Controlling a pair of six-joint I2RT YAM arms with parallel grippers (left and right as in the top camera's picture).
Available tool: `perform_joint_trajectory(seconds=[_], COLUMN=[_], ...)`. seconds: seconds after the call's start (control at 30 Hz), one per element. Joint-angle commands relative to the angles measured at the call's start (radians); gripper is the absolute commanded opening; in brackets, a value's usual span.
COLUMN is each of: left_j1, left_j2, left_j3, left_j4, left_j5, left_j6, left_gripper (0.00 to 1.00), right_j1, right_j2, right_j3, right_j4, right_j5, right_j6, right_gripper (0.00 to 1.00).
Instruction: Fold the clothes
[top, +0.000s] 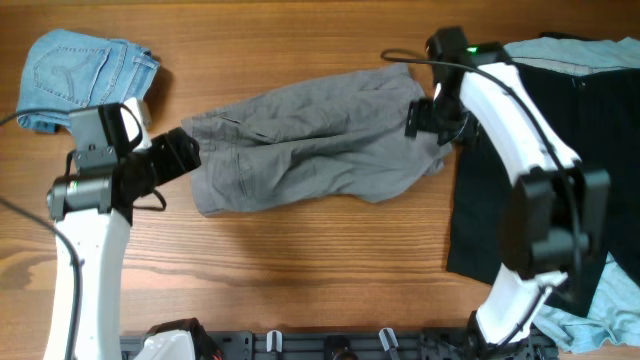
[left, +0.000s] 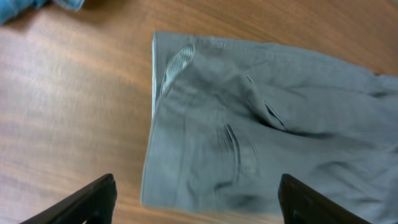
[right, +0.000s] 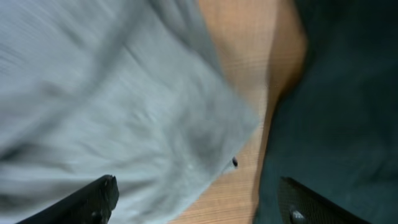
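The grey shorts (top: 310, 145) are spread, crumpled, across the middle of the table (top: 300, 270), between denim shorts (top: 75, 75) and a black garment (top: 600, 120). The left gripper (left: 197, 183) is held wide open over the waistband end, nothing gripped. The right gripper (right: 196, 186) is likewise spread and empty over the leg hem.

A wooden table (top: 300, 270) with reddish-brown grain running left to right fills the scene. Along its near edge lies a black rail (top: 330, 347) carrying small pale clips (top: 273, 340) spaced apart.
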Motion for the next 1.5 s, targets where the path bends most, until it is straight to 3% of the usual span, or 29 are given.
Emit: perform_joint_trajectory(seconds=[0.0,0.23,0.33,0.4,0.47,0.57,0.67,0.73,0.77,0.93,1.03,1.07,1.1,1.37,1.47], left_j1=[-0.002,-0.01,-0.026,-0.039,-0.047,-0.047,-0.047,-0.047,-0.047,-0.045,-0.037,-0.034,-0.032,0.026,0.05], left_j2=[0.146,0.408,0.435,0.436,0.442,0.464,0.497,0.513,0.514,0.514,0.513,0.514,0.513,0.458,0.453], left_j3=[0.011,0.011,0.011,0.011,0.011,0.011,0.011,0.011,0.011,0.011,0.011,0.011,0.011,0.011,0.011], left_j4=[0.084,0.344,0.423,0.438,0.443,0.459,0.481,0.491,0.494,0.501,0.497,0.494,0.491,0.491,0.507], left_j5=[0.006,0.018,0.045,0.046,0.045,0.037,0.031,0.032,0.032,0.043,0.043,0.044,0.043,0.047,0.064], left_j6=[0.159,0.187,0.284,0.332,0.378,0.378,0.378,0.377,0.367,0.285,0.234,0.228,0.218,0.111,0.068], left_gripper=[0.81,0.84,0.83,0.78,0.63,0.55,0.53,0.5,0.43,0.07,0.04,0.04,0.04,0.04,0.04], right_j1=[-0.02,-0.02,-0.02,-0.02,-0.021,-0.022,-0.022,-0.022,-0.022,-0.022,-0.022,-0.023,-0.023,-0.072,-0.095], right_j2=[-0.127,-0.129,-0.106,-0.083,-0.051,0.003,0.063,0.104,0.131,0.205,0.212,0.21,0.206,0.13,0.109], right_j3=[0.003,-0.002,-0.002,-0.002,-0.002,-0.002,-0.002,-0.002,-0.002,-0.002,-0.002,0.0,0.001,0.001,0.001], right_j4=[0.088,0.253,0.258,0.267,0.284,0.338,0.42,0.481,0.527,0.619,0.634,0.636,0.636,0.676,0.742], right_j5=[-0.013,-0.114,-0.114,-0.114,-0.114,-0.114,-0.114,-0.115,-0.127,-0.219,-0.219,-0.219,-0.219,-0.249,-0.25], right_j6=[-0.078,-0.2,-0.19,-0.19,-0.19,-0.19,-0.194,-0.194,-0.198,-0.238,-0.245,-0.245,-0.245,-0.249,-0.165], right_gripper=[0.86,0.85,0.86,0.86,0.87,0.9,0.99,0.99,0.99,0.82,0.47,0.22,0.04,0.04,0.04])
